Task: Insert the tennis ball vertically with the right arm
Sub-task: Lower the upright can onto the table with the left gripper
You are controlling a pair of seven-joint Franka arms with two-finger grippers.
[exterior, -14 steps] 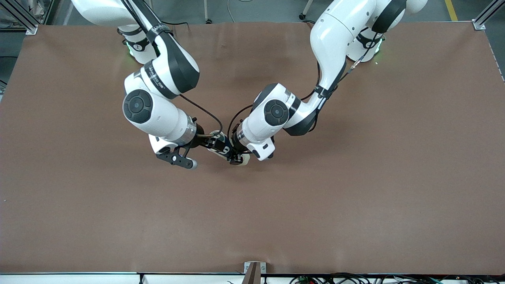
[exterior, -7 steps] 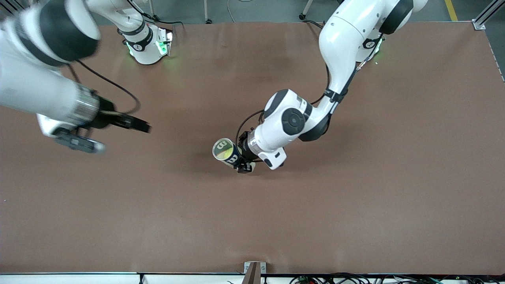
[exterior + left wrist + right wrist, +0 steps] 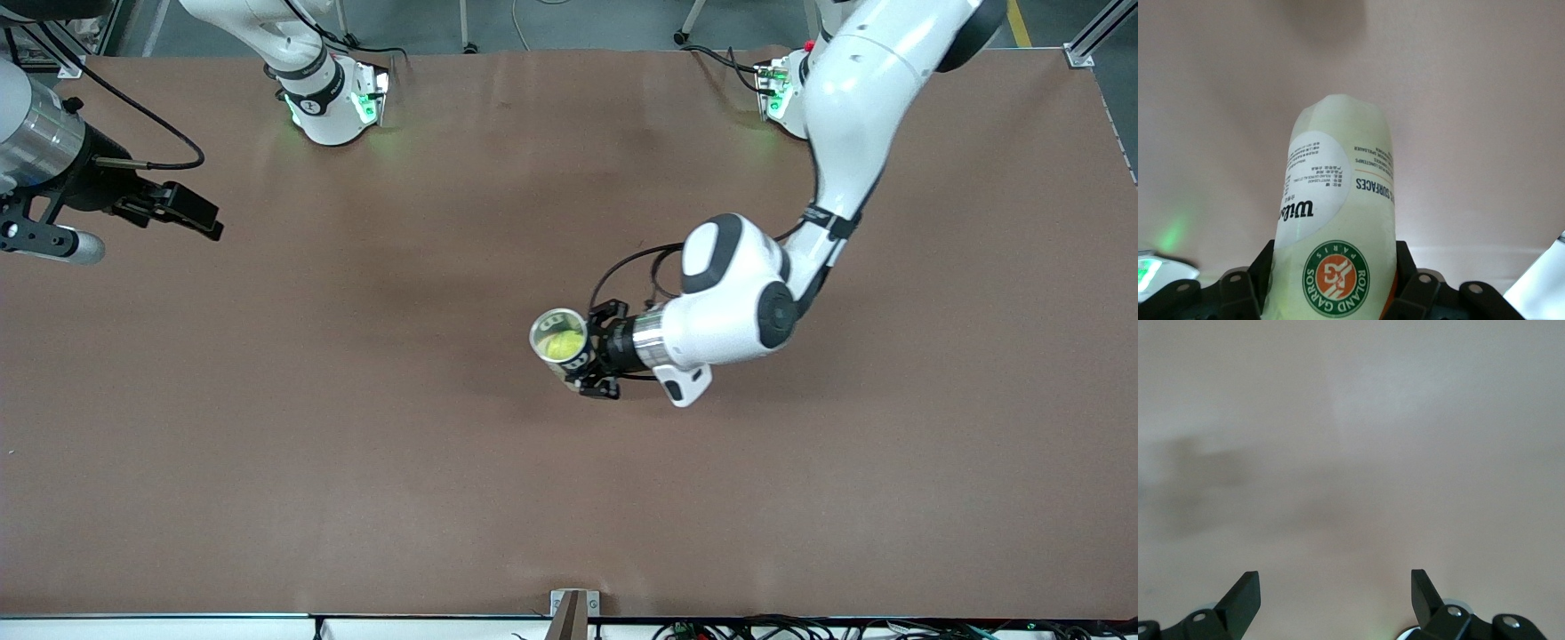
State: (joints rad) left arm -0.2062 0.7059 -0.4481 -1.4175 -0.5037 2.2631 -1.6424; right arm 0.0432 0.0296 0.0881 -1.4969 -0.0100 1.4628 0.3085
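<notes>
A brown table [image 3: 373,498] spans the front view, with both white robot bases [image 3: 324,107] mounted along its top edge.

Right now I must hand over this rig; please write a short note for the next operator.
Left gripper: shut on the tennis ball can, held upright over the middle of the table, open mouth up.
Right gripper: open and empty, over the right arm's end of the table.
Tennis ball: yellow-green, visible inside the can through its mouth.
Done: the ball is in the can.
Left: probably only to set the can down and release it.
</notes>
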